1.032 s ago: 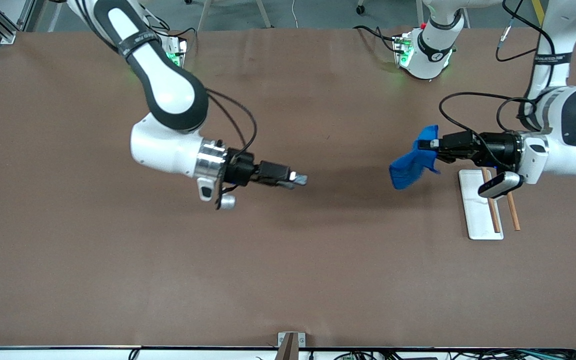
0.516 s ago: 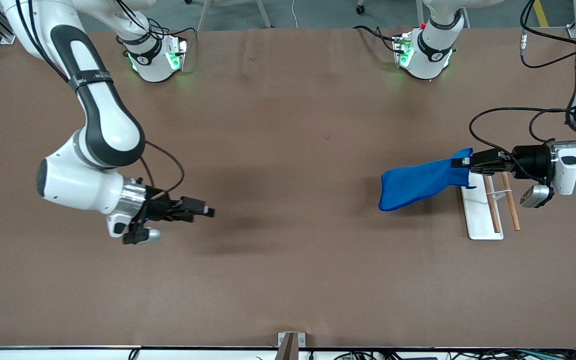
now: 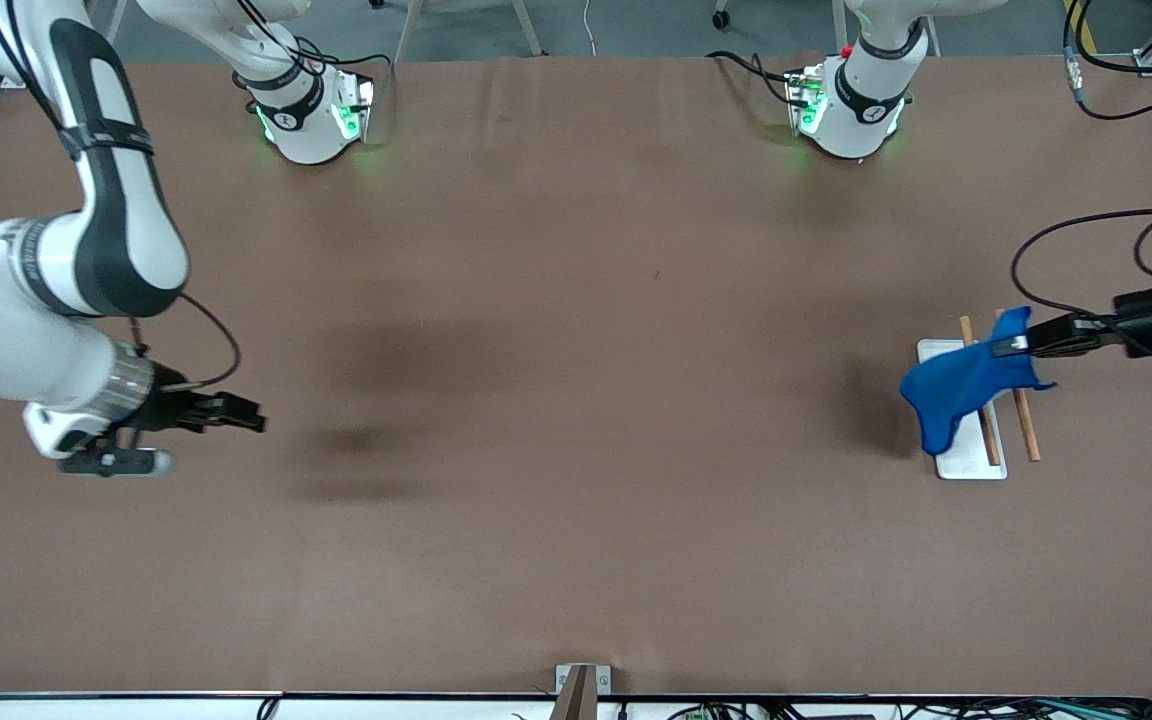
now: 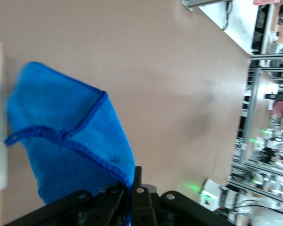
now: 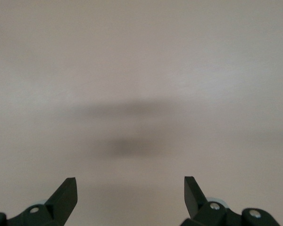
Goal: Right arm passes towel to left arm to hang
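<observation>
The bright blue towel (image 3: 961, 385) hangs from my left gripper (image 3: 1011, 345), which is shut on one of its edges. It droops over the white tray (image 3: 976, 462) and the two wooden rods (image 3: 1026, 430) at the left arm's end of the table. In the left wrist view the towel (image 4: 66, 150) fills the space in front of the closed jaws, its darker hem showing. My right gripper (image 3: 254, 420) is open and empty above bare table at the right arm's end; its wrist view shows spread fingertips (image 5: 66, 193) over plain brown surface.
The brown table (image 3: 576, 400) stretches between the two arms. The arm bases (image 3: 311, 110) stand along the edge farthest from the front camera. A small bracket (image 3: 581, 685) sits at the edge nearest that camera.
My left gripper has carried the towel toward its own end of the table, over the tray and rods. My right gripper has drawn back empty toward its own end.
</observation>
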`<action>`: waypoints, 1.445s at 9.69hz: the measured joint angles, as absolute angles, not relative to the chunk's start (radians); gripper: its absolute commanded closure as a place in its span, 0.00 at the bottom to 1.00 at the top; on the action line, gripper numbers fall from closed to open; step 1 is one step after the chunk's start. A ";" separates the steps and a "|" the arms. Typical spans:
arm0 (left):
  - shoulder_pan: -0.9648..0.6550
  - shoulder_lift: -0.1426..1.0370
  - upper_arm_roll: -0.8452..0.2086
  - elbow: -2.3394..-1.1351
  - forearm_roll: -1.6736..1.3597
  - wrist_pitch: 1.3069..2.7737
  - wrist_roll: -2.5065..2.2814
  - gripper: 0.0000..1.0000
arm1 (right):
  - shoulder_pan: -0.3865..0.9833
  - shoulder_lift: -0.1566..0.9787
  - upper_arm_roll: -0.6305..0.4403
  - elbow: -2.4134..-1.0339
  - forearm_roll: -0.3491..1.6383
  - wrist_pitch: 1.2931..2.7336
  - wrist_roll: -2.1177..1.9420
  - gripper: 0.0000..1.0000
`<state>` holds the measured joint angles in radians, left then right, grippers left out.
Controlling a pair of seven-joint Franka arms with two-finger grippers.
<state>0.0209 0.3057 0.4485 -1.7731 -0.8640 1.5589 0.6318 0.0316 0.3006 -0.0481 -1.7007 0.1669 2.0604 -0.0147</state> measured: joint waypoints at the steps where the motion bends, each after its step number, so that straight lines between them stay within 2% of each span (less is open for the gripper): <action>1: 0.024 0.308 0.485 -1.762 -0.845 1.562 0.671 1.00 | 0.009 0.264 -0.066 -1.696 0.134 2.043 -0.019 0.00; 4: 0.027 0.366 0.591 -1.756 -0.835 1.567 0.797 1.00 | -0.004 0.153 -0.087 -1.680 0.064 1.939 0.002 0.00; 8: 0.039 0.461 0.614 -1.692 -0.835 1.581 0.821 1.00 | -0.048 -0.015 -0.090 -1.652 0.001 1.667 0.067 0.00; 11: 0.057 0.533 0.648 -1.650 -0.835 1.611 0.898 1.00 | -0.066 -0.055 -0.093 -1.542 0.001 1.530 0.046 0.00; 12: 0.062 0.544 0.651 -1.651 -0.835 1.616 0.918 0.89 | -0.066 -0.054 -0.091 -1.538 0.000 1.519 0.042 0.00; 13: 0.065 0.554 0.652 -1.651 -0.835 1.623 0.925 0.29 | -0.066 -0.048 -0.091 -1.539 0.000 1.517 0.040 0.00; 14: 0.067 0.562 0.652 -1.652 -0.835 1.624 0.926 0.00 | -0.066 -0.044 -0.092 -1.536 -0.002 1.520 0.037 0.00</action>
